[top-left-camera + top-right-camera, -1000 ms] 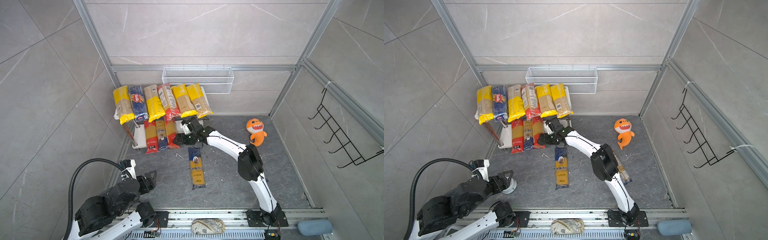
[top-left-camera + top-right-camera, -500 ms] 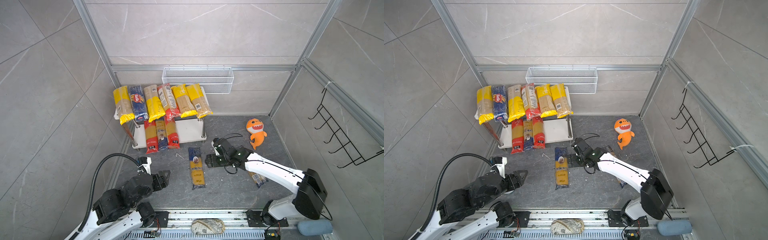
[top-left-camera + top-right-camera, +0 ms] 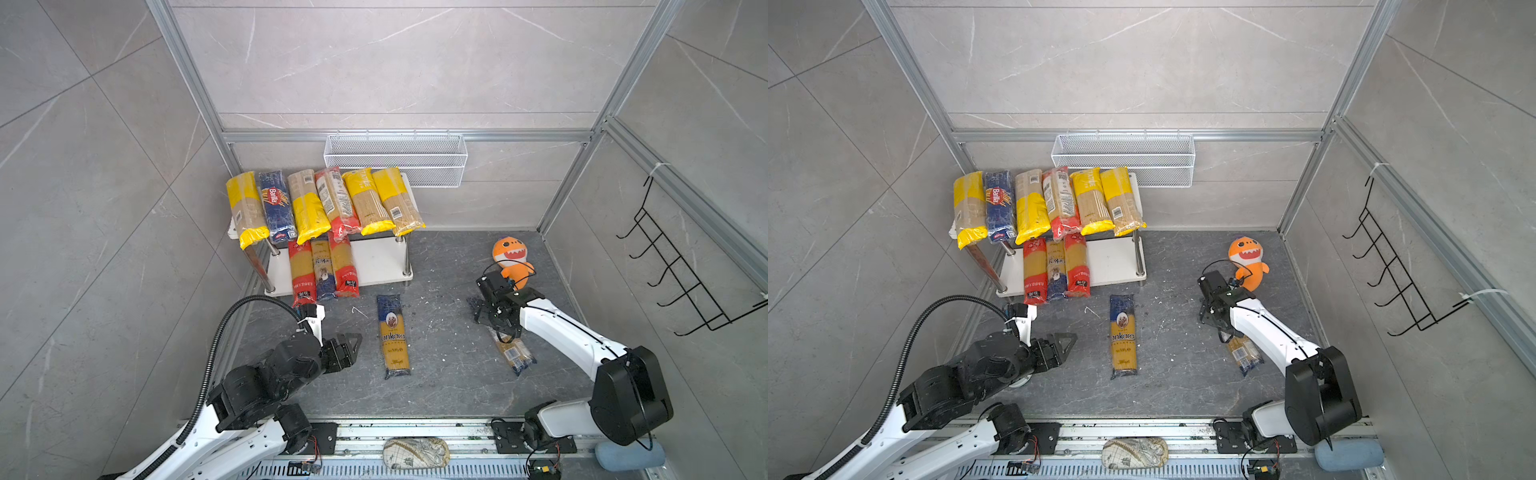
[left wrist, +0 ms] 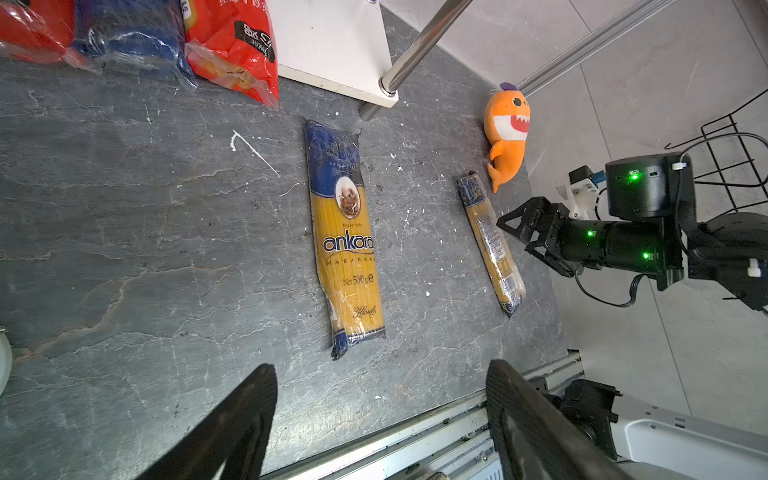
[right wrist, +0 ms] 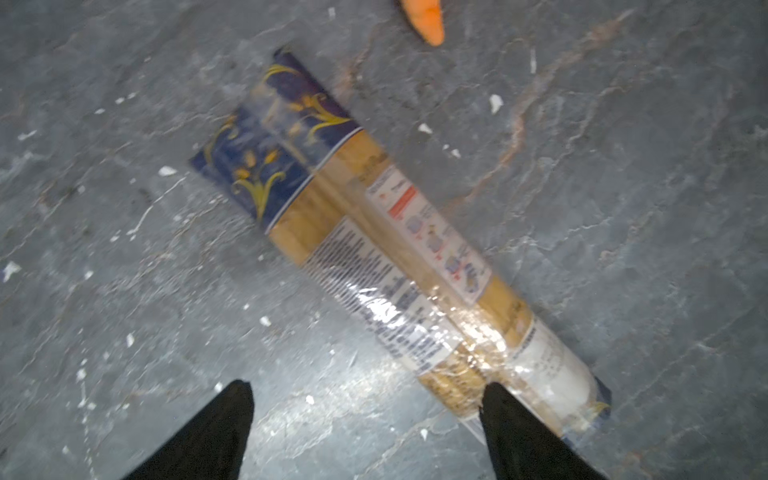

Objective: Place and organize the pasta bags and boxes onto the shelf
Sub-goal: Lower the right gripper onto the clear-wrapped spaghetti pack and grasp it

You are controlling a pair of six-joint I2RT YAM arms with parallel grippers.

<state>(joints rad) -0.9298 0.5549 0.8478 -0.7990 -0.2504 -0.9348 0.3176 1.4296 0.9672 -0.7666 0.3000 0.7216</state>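
The shelf (image 3: 380, 259) stands at the back left. Several pasta packs (image 3: 332, 203) lie side by side on its top board, and three more (image 3: 322, 266) on its lower board. A blue-ended Ankara pack (image 3: 392, 336) lies on the floor in the middle. My left gripper (image 3: 353, 345) hovers left of it, open and empty (image 4: 380, 368). A second blue-ended pack (image 3: 509, 349) lies to the right. My right gripper (image 3: 482, 311) hangs open over that pack's far end, one fingertip (image 5: 492, 390) above the bag (image 5: 374, 232), gripping nothing.
An orange plush shark (image 3: 511, 259) sits just behind the right gripper. A white wire basket (image 3: 395, 160) hangs on the back wall, a black hook rack (image 3: 673, 266) on the right wall. A patterned cloth pad (image 3: 415, 453) lies on the front rail.
My right arm has pulled away from the shelf's lower board and swung right to the floor pack by the shark, jaws a little wider. My left gripper has moved right toward the Ankara pack.
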